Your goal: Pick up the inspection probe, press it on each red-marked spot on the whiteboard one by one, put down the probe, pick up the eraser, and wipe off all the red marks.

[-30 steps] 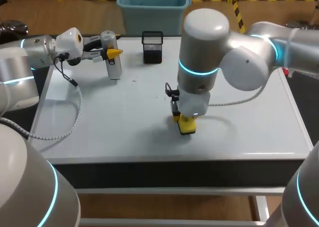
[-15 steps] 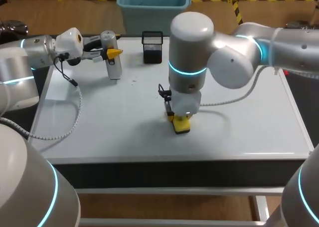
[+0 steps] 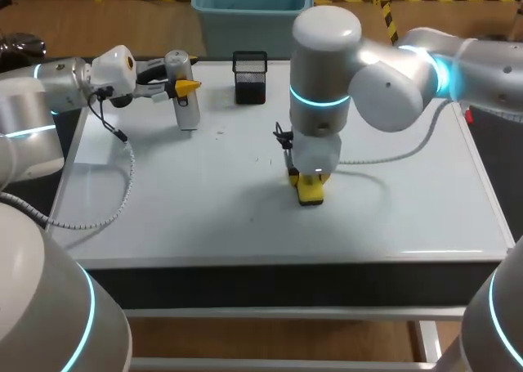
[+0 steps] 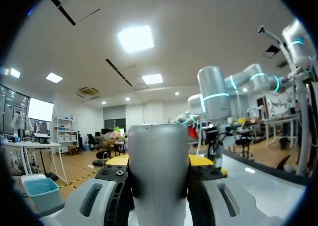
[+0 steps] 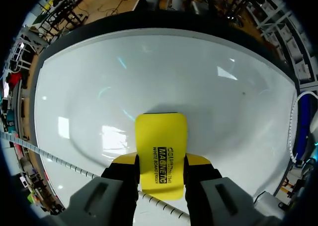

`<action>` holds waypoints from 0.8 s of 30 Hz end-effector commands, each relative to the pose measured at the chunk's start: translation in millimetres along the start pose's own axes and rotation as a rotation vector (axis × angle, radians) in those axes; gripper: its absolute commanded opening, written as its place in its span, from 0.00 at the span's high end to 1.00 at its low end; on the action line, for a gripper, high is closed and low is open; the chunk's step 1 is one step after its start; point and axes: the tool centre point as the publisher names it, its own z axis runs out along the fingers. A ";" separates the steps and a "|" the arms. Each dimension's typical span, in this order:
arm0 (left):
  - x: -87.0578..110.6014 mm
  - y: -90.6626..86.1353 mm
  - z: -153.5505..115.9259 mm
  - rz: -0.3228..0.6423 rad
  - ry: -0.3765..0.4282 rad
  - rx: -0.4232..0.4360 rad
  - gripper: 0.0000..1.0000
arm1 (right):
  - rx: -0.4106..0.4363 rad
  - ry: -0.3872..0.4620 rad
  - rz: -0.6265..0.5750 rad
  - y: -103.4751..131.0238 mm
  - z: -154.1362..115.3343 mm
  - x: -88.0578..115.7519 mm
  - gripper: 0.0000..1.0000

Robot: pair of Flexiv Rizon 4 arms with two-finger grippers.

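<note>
The whiteboard (image 3: 163,200) covers the whole table top. I can find no clear red mark on it, only a few tiny specks.

The right gripper (image 5: 161,160) is closed on the yellow eraser (image 5: 161,134), with one finger on each long side. I think the main risk is in this hold: if the arm presses too hard or tilts, the eraser may slip between the fingers or lift at one edge, and then a faint mark would stay unwiped. The thin cable beside the fingers could also drag on the board.

The eraser sticks out ahead of the fingertips and seems to lie flat on the board near its middle.

Farther away, the left gripper (image 4: 160,160) is closed on the inspection probe (image 4: 158,136), which is upright at the far left of the board, near a black mesh holder (image 3: 249,78). A long wipe in that direction could strike it.
</note>
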 end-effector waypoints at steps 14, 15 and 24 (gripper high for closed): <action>-0.9 -0.7 0.1 0.000 0.003 0.001 1.00 | 0.001 -0.005 0.061 -21.6 8.7 32.0 1.00; -0.9 -0.7 0.1 0.000 0.003 0.001 1.00 | 0.002 -0.008 0.063 -21.9 6.9 32.6 1.00; -0.9 -0.7 0.1 0.000 0.003 0.001 1.00 | -0.004 -0.030 0.127 -42.6 -27.2 52.0 1.00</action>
